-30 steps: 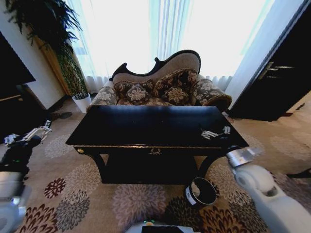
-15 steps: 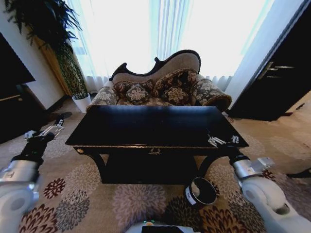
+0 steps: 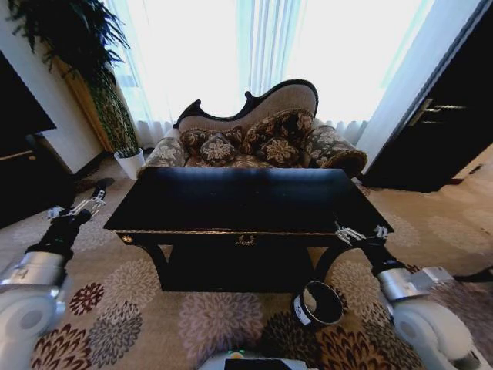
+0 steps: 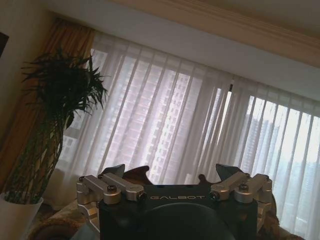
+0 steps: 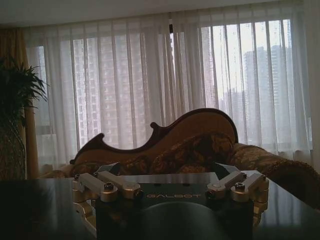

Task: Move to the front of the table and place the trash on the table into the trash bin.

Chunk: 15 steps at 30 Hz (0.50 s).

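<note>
Right gripper (image 3: 360, 233) hangs at the table's front right corner, well above the top, jaws spread wide and holding nothing (its wrist view confirms the gap). Left gripper (image 3: 79, 206) sits well off the table's left end, above the carpet, likewise spread and unloaded.

Table (image 3: 239, 200): glossy black top, directly ahead. Trash: cannot be made out on the dark, reflective surface, so its position on the top is not established.

Handling, as a judgement: table litter is likely light and easily crushed. A gentle pinch from above across the narrowest part should serve. The polished top will probably let pieces skid if nudged sideways.

Trash bin (image 3: 318, 303): on the carpet just in front of the table's right leg, mouth up, below and near the right gripper.

Surroundings: sofa (image 3: 262, 135) close behind the table, white plant pot (image 3: 131, 162) at far left. The table edge and right leg stand between top and bin.
</note>
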### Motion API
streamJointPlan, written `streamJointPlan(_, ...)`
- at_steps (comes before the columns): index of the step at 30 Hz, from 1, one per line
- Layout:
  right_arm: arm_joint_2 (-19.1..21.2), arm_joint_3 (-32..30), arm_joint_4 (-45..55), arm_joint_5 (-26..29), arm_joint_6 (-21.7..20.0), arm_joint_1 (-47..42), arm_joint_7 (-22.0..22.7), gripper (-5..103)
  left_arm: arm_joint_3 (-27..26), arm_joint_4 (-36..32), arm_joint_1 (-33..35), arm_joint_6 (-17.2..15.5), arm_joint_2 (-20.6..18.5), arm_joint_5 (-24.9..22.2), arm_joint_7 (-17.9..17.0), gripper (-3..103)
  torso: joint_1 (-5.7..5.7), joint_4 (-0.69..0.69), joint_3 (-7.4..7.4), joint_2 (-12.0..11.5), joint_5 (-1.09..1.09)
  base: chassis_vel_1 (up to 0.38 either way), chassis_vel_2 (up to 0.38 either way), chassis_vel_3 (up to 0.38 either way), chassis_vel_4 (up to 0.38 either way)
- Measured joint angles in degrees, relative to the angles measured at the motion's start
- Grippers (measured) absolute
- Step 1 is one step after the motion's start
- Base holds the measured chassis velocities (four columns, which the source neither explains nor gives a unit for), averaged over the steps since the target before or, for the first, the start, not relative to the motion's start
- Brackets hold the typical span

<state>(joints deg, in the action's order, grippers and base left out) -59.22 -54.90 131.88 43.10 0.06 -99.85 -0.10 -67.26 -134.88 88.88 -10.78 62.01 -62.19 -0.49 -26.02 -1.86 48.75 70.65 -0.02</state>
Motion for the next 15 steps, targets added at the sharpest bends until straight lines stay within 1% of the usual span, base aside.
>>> streamJointPlan(3,-0.6,-0.4,0.1,0.2,0.1,0.1,-0.4,100,-0.8,-0.2,0.2,0.2,-0.2,-0.1,0.4,100,-0.01,0.0,0.0,0.0,0.01,0.083,-0.093,-0.103,0.074)
streamJointPlan(7,-1.5,-0.8,0.3,0.4,0.1,0.0,-1.2,100,-1.0,0.2,0.2,0.4,-0.7,-0.1,0.6,100,-0.02,0.01,0.01,0.0,0.0,0.179,-0.157,-0.188,0.18)
streamJointPlan(12,-1.6,-1.2,-0.1,0.5,0.0,0.4,-1.4,100,-0.6,1.5,-0.5,0.6,-1.2,0.1,0.8,100,0.02,0.0,-0.01,0.0,0.01,0.23,-0.25,-0.233,0.241)
streamJointPlan(15,-1.5,-1.3,-0.5,0.5,0.0,0.4,-1.6,100,-0.1,1.9,-0.9,0.7,-1.2,0.3,0.9,100,0.03,0.01,-0.01,0.0,0.0,0.299,-0.298,-0.273,0.306)
